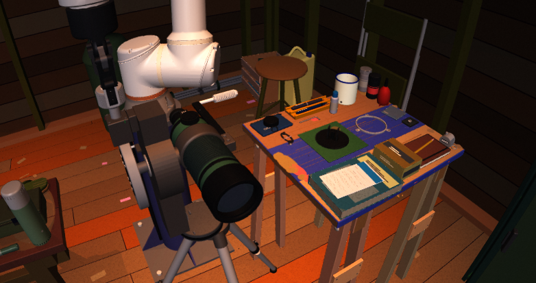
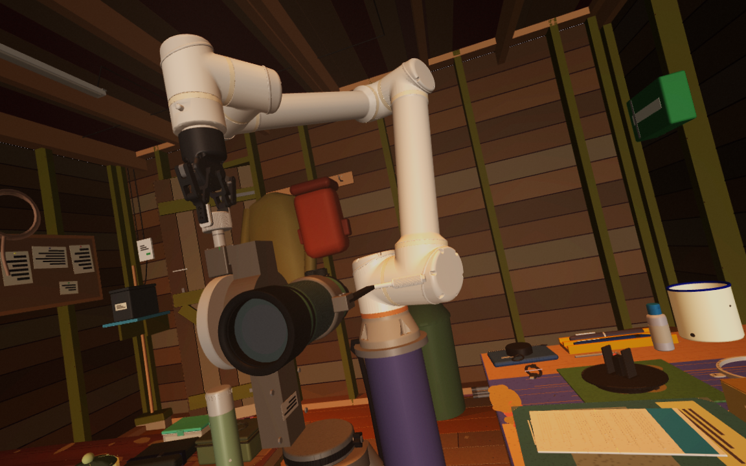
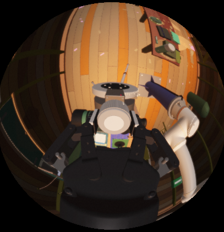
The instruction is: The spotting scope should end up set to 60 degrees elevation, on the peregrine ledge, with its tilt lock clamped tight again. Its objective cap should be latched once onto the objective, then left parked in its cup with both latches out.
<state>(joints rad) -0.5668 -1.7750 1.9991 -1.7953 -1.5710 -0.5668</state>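
Note:
The tilt lock knob (image 1: pixel 111 95) (image 2: pixel 217 219) (image 3: pixel 114 116), a pale ribbed cylinder on a short stem, stands on top of the scope's grey mount, partly hidden by my fingers. My gripper (image 1: pixel 108 96) (image 2: pixel 213 215) (image 3: pixel 114 121) comes straight down on it, its two fingers closed on the knob's sides. The spotting scope (image 1: pixel 211 161) (image 2: pixel 271 321), dark green with a black objective, sits in the mount on a tripod, its uncapped lens tilted slightly down. The black objective cap (image 1: pixel 332 137) (image 2: pixel 624 374) lies on a green mat on the table, two latch tabs standing up from it.
A white enamel mug (image 1: pixel 346 88) (image 2: pixel 705 310) stands at the table's far edge among small bottles. A clipboard with paper (image 1: pixel 354 180), a box and a notebook fill the table's near side. A stool (image 1: pixel 281 71) stands behind the table, and a low bench (image 1: pixel 26 217) sits left of the tripod.

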